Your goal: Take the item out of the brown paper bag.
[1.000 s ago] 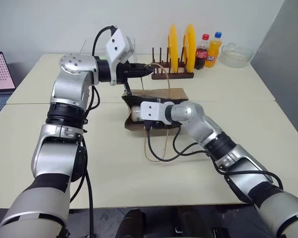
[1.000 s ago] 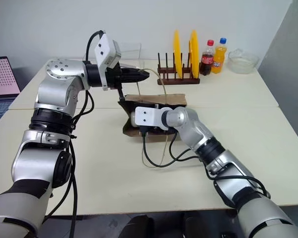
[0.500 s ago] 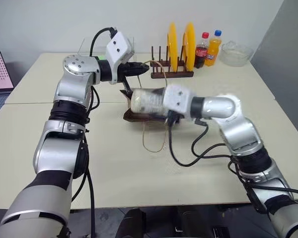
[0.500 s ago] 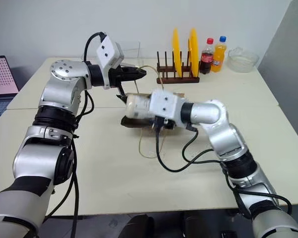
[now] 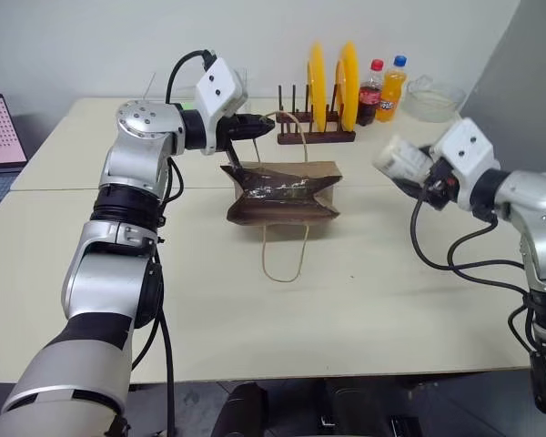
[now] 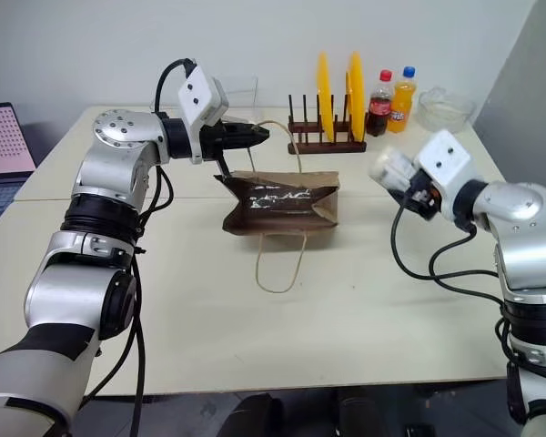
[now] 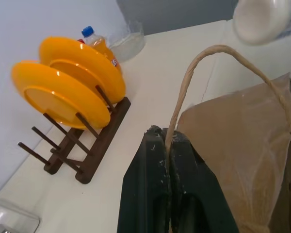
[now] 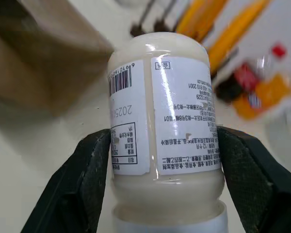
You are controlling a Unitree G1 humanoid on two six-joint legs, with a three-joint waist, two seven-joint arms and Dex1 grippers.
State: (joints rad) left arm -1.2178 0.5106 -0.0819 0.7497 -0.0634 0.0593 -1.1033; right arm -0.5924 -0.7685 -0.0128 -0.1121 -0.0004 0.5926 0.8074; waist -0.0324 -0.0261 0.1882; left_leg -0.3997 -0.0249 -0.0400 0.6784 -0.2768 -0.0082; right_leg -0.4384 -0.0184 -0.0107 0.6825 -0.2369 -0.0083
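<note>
We have the bottle point(image 8: 162, 131) clamped in our right pincer point(image 6: 402, 182), clear of the bag point(image 5: 282, 193); left pincer point(image 7: 167, 160) pinches its handle point(image 7: 218, 63). Next: set it on the tabletop point(image 5: 391, 300).

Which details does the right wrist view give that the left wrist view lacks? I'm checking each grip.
Right wrist view: the right claw clamped on the small bottle, its white label and barcode readable. Left wrist view: the left claw pinched shut on a cord handle of the brown paper bag, plus a glass bowl. Both share the bag, the bottle, the yellow plates in the rack, and the orange soda bottle.
</note>
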